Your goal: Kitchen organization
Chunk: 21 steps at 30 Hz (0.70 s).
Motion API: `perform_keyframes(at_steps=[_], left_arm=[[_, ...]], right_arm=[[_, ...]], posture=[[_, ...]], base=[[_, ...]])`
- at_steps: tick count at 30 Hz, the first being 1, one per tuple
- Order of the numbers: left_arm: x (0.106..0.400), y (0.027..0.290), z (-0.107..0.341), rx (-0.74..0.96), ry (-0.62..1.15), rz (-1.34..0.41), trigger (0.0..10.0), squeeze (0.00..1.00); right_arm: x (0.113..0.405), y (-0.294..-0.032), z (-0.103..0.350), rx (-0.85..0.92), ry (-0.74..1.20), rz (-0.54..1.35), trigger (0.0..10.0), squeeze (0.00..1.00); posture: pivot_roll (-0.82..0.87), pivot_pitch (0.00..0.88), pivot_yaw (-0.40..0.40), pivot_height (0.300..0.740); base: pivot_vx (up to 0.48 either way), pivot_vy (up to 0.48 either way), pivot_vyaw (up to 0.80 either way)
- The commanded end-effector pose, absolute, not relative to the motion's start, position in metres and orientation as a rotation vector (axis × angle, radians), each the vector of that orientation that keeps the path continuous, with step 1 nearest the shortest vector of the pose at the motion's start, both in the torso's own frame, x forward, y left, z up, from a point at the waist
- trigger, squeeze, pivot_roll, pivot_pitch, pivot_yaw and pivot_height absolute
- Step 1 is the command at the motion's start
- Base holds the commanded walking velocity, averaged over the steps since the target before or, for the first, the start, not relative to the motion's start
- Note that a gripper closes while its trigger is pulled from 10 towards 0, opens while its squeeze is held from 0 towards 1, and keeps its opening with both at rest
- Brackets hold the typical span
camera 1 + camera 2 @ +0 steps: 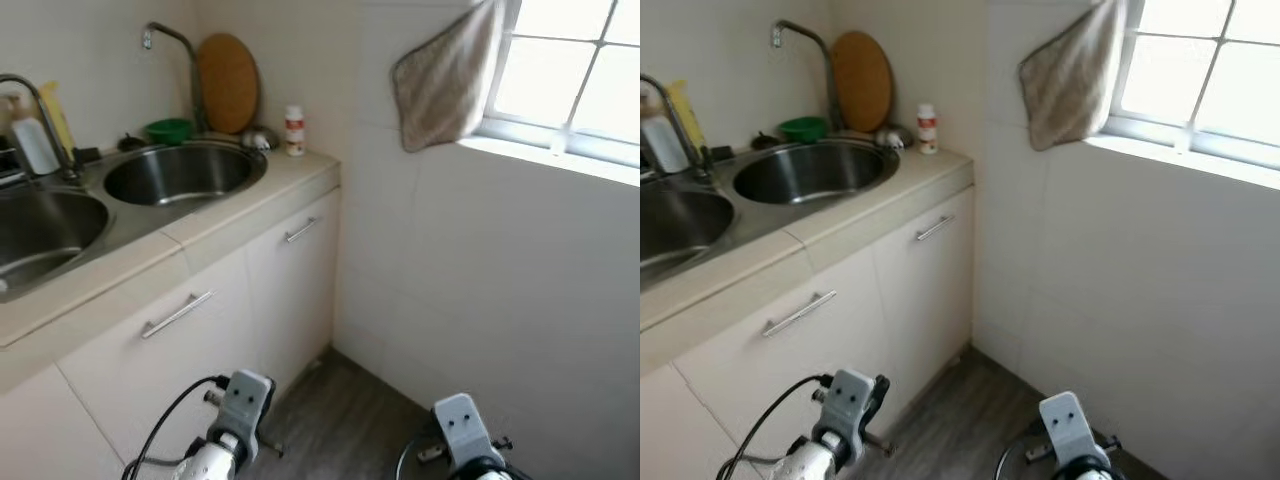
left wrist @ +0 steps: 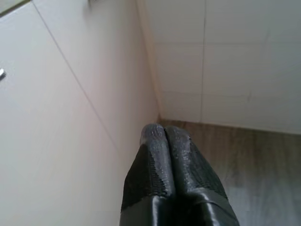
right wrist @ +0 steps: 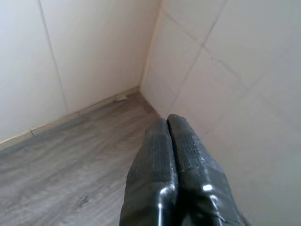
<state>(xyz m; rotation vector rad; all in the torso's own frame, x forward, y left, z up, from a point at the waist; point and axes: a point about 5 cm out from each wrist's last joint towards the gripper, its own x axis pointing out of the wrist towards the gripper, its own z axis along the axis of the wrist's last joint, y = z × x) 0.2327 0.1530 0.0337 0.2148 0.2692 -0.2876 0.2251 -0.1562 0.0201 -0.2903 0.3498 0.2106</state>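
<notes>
A beige counter runs into a corner of pale tiled walls, cream cabinet doors with metal bar handles below it, grey wood-look floor underneath, and daylight coming through a window at the right

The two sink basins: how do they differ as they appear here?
The far basin is round and seen whole; the near basin runs off the picture's edge. The far basin's faucet rises from the back wall corner beside a round wooden board; the near basin's faucet stands by a white bottle. Both are bare stainless steel, sunk in one counter.
</notes>
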Motion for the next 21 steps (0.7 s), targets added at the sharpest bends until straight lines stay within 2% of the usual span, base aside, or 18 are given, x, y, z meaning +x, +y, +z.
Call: perform_keyframes(at_steps=[1, 6, 12, 17, 21], left_arm=[[0.2369, 0.1408, 0.0389, 0.199, 0.238, -0.322, 10.0, 0.00], [0.2366, 0.1393, 0.0397, 0.195, 0.230, -0.333, 10.0, 0.00], [0.2363, 0.1391, 0.0393, 0.193, 0.232, -0.336, 10.0, 0.00], [0.2367, 0.1386, 0.0391, 0.192, 0.233, -0.340, 10.0, 0.00], [0.2372, 0.1387, 0.0390, 0.192, 0.236, -0.342, 10.0, 0.00]], right_arm=[[0.2249, -0.1701, 0.0208, -0.301, 0.360, 0.173, 10.0, 0.00], [0.2254, -0.1704, 0.0217, -0.308, 0.356, 0.175, 10.0, 0.00], [0.2257, -0.1712, 0.0222, -0.299, 0.354, 0.172, 10.0, 0.00], [0.2257, -0.1714, 0.0221, -0.311, 0.360, 0.172, 10.0, 0.00], [0.2263, -0.1716, 0.0203, -0.300, 0.377, 0.164, 10.0, 0.00]], posture=[[-0.02, 0.000, 0.006, 0.740], [-0.02, 0.000, 0.006, 0.740], [-0.03, 0.000, 0.007, 0.740], [-0.02, 0.000, 0.006, 0.740], [-0.02, 0.000, 0.006, 0.740]], base=[[0.000, 0.000, -0.79], [0.000, 0.000, -0.16], [0.000, 0.000, -0.80], [0.000, 0.000, 0.00], [0.000, 0.000, -0.79]])
